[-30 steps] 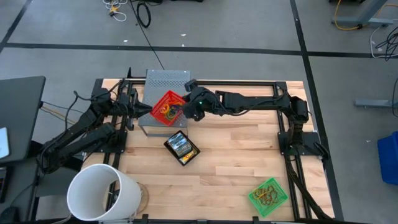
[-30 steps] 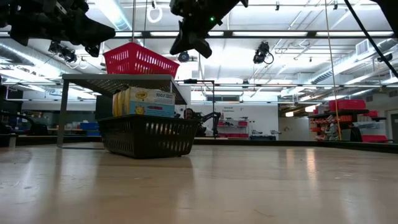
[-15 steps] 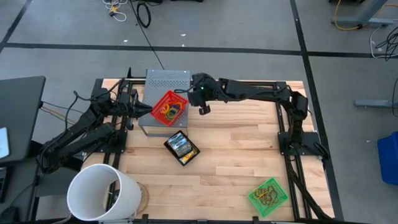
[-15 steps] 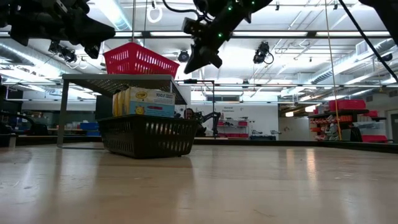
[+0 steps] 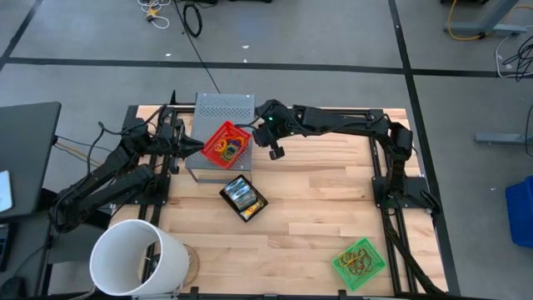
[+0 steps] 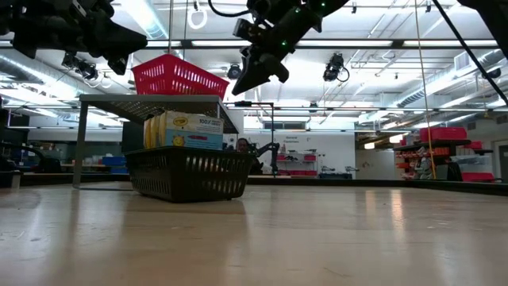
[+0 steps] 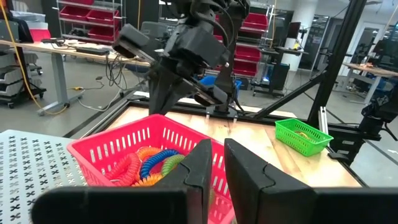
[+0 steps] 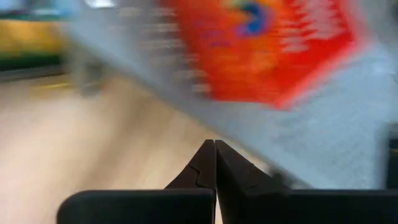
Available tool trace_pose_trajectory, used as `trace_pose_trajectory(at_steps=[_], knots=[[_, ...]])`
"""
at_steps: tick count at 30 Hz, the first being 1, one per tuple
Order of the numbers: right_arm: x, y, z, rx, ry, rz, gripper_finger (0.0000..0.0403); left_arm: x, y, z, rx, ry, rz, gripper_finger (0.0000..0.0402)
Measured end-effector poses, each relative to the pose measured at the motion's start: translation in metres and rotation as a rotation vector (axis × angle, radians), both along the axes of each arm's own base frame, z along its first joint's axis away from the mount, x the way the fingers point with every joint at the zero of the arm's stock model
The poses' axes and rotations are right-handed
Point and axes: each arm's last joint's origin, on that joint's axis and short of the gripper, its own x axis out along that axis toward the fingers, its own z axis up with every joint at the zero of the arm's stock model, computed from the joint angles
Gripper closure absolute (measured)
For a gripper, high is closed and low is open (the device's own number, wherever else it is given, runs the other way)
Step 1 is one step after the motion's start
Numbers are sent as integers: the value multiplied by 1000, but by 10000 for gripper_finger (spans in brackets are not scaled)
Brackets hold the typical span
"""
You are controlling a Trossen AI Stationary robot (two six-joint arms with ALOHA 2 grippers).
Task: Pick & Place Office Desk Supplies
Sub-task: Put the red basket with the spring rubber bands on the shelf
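Rubber bands (image 5: 223, 148) beside closed right pincer (image 5: 276, 153), seemingly empty

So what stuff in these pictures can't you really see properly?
- Right wrist view: smeared by motion; the red basket is only an orange-red blur.
- Low view: the black basket wall hides the lower half of the yellow boxes.
- High view: the green basket holds dark loops too small to count.
- Left wrist view: the left gripper covers the red basket's near rim.
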Motion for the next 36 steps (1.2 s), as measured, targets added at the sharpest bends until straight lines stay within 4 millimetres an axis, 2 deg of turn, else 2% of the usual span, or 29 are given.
trace_pose_trajectory(at_steps=[6, 13, 21, 24, 27, 31, 36], knots=[[-5, 23, -9, 151, 97, 207, 403, 0, 0, 0, 2, 0, 0, 351], [8, 49, -4, 245, -26, 421, 403, 0, 1, 0, 5, -2, 29, 351], [14, 47, -10, 164, -14, 319, 403, 2, -4, 0, -35, -1, -85, 353], [12, 46, -12, 140, 12, 284, 403, 5, -7, -2, -49, 18, -123, 370], [11, 46, -13, 131, 33, 261, 403, 10, -8, -6, -61, 51, -146, 394], [11, 49, -14, 126, 48, 235, 403, 20, -5, -15, -82, 134, -106, 397], [12, 57, -14, 115, 61, 241, 403, 31, -4, -23, -97, 200, -156, 398]])
